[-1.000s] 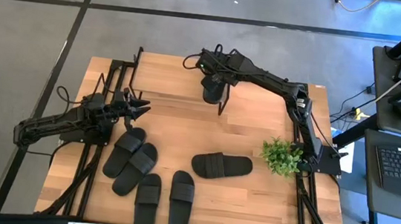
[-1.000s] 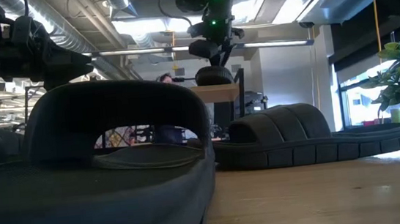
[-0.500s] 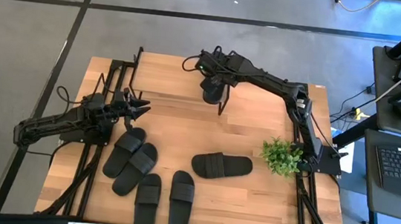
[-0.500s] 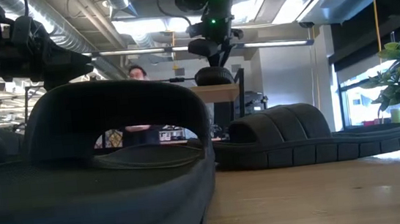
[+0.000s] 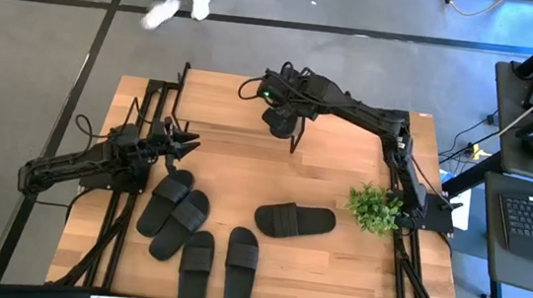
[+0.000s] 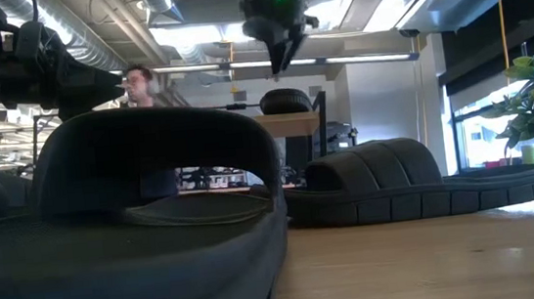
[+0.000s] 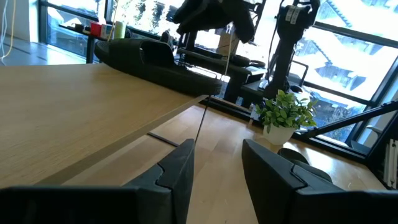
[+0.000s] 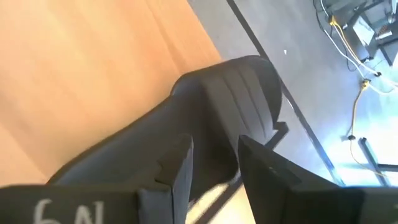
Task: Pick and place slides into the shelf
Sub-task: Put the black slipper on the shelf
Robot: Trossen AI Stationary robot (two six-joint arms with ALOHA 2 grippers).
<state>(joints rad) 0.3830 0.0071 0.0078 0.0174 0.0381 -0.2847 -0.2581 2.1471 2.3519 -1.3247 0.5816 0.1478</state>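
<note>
Right gripper (image 6: 277,33) has lifted since half a second ago: then down on slide, now hanging clear above it at upper centre of low view, fingers parted, nothing held. Released slide (image 6: 285,101) sits on top plank of shelf (image 6: 289,124). Judge one placement done.

Five slides (image 5: 294,219) left on table, lower centre of high view. Your next pick comes from there.

Left gripper (image 5: 186,144) waits at left middle of high view, fingers apart, empty.

Person now walking past behind table, upper left of low view.
</note>
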